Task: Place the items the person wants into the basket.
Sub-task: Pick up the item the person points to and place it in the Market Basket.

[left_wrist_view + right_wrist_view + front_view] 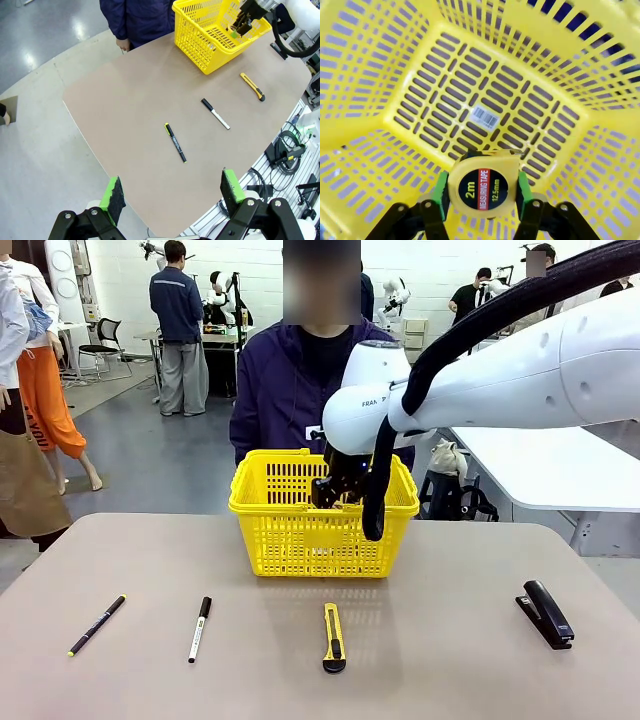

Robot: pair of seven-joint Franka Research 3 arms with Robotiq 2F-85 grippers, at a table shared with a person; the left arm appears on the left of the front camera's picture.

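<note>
Your right gripper [481, 196] has its green pads [440, 195] pinched on either side of the round yellow tape measure [481, 185]. It hangs inside the rim of the yellow basket [485, 90], face up toward the wrist and above the slotted floor, so a release here should drop it in cleanly. Your left gripper [172, 192] hangs high with jaws spread and empty, free for the white marker [200, 628], which lies toward the table's [450, 570] near edge, left of centre, between the pen [97, 625] and the utility knife [333, 637].

My right arm [560, 370] is glossy white, with a ribbed black cable [378, 480] running along it and dark lettering [368, 400] near the wrist. My left gripper [172, 189] is black, bolted, with bright green pads [111, 196].
</note>
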